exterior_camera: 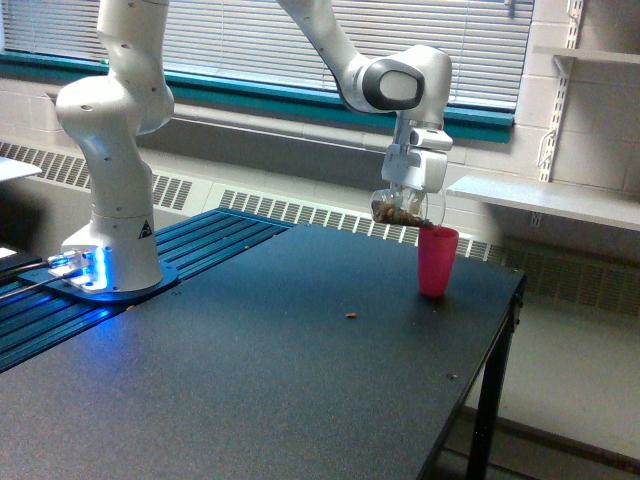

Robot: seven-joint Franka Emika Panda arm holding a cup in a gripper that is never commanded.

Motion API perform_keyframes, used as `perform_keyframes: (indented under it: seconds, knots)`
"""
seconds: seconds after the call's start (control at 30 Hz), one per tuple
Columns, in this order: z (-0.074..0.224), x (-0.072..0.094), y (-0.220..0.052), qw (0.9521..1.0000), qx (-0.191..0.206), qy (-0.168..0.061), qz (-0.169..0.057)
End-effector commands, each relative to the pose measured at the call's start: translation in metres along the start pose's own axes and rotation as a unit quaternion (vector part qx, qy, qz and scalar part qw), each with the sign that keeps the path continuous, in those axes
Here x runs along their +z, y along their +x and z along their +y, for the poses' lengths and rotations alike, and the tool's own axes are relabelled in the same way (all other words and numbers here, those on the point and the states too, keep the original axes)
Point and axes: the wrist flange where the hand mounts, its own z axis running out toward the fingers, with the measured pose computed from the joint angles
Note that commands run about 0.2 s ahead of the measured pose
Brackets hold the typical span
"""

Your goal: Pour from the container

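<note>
A clear container point(403, 209) with brown granular bits inside hangs tipped on its side, held by my gripper point(411, 193), which is shut on it. Its mouth points toward the exterior view's right, just above the rim of a pink cup point(437, 260) standing upright on the black table point(250, 380). One small brown bit point(352, 316) lies loose on the table, left of the pink cup.
The arm's white base point(110, 250) stands at the exterior view's left on blue rails. The table's right edge point(490, 380) drops off near the pink cup. A white shelf point(560, 200) runs along the wall behind.
</note>
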Motion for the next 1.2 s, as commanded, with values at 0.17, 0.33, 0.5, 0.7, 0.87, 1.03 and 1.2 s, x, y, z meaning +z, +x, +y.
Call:
perform_keyframes:
  seconds: [0.17, 0.33, 0.5, 0.7, 0.87, 1.03, 1.2]
  knots:
    - [0.004, -0.011, 0.010, 1.0000, 0.003, -0.005, 0.007]
    - [-0.002, -0.009, 0.007, 0.9999, -0.007, -0.007, 0.004]
    - [-0.008, -0.007, 0.004, 0.9998, -0.016, -0.010, 0.001]
    - [-0.015, -0.008, 0.001, 0.9996, -0.024, -0.014, -0.001]
    - [-0.016, -0.009, 0.002, 0.9995, -0.025, -0.017, 0.000]
    - [-0.016, -0.009, 0.002, 0.9995, -0.026, -0.020, -0.002]
    - [-0.016, -0.010, 0.002, 0.9995, -0.026, -0.020, -0.003]
